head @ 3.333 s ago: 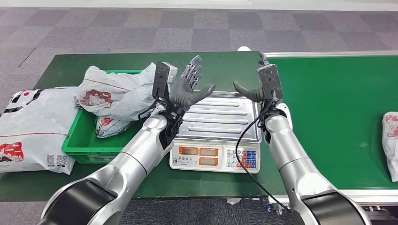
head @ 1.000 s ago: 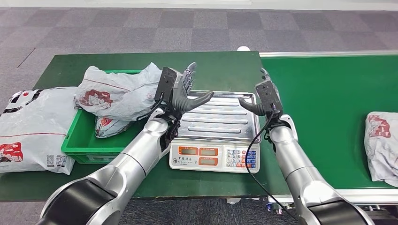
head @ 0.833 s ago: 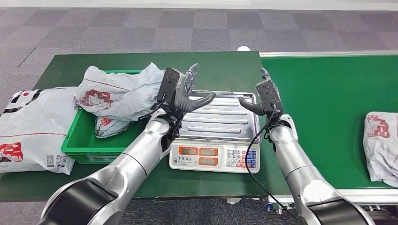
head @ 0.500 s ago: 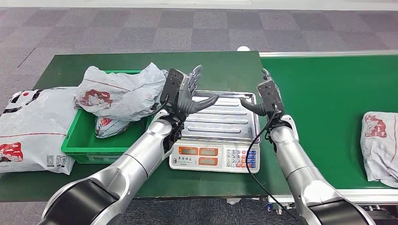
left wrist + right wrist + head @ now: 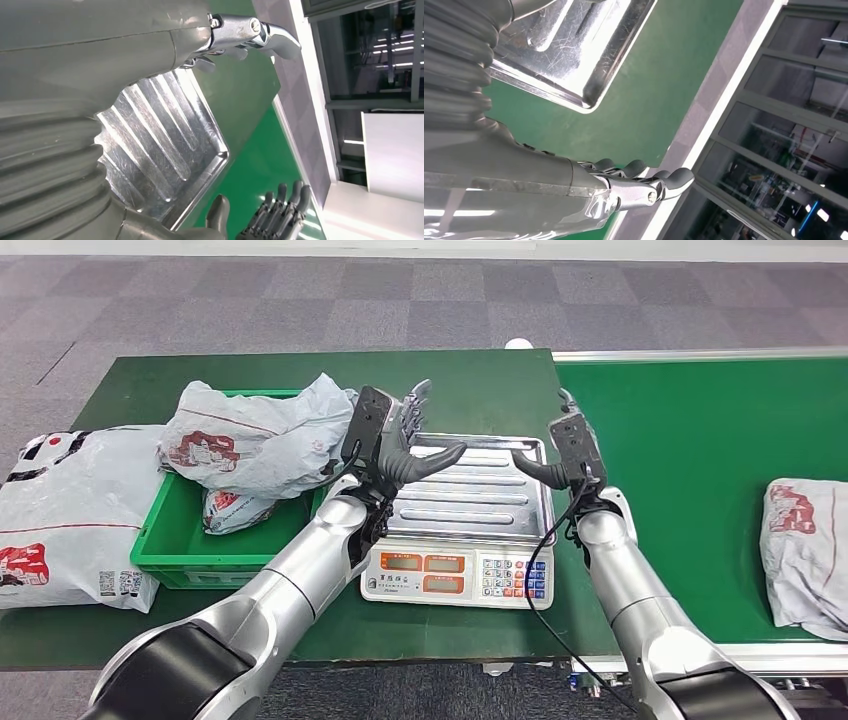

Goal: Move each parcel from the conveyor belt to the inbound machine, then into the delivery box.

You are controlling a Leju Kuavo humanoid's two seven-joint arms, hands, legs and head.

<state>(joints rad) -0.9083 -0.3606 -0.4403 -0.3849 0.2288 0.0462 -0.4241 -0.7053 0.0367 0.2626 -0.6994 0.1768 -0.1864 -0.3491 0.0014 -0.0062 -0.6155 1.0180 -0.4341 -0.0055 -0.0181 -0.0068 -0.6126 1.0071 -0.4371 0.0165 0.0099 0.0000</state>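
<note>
Head view, and both hands are poised over the weighing scale [image 5: 470, 502], nothing in either. The left hand [image 5: 400, 440] stands at ten o'clock of the steel pan [image 5: 480, 490], fingers spread and upright, thumb pointing across the pan. The right hand [image 5: 560, 455] hangs at two o'clock of it, fingers apart, holding nothing.

Out at three o'clock of the picture, the next parcel [image 5: 805, 555], a grey poly bag with red print, lies flat on the conveyor belt [image 5: 700, 460], well apart from the right hand. The green crate [image 5: 165, 555] at nine o'clock carries crumpled bags [image 5: 250, 445], with one more big bag [image 5: 60, 515] on the table beside it.

To my eye this is the waiting-and-reach step. Doing it well means letting the bag come within the right arm's range, coming down over its middle with fingers wide, and gathering enough slack film that it doesn't slide out on the carry to the pan.
</note>
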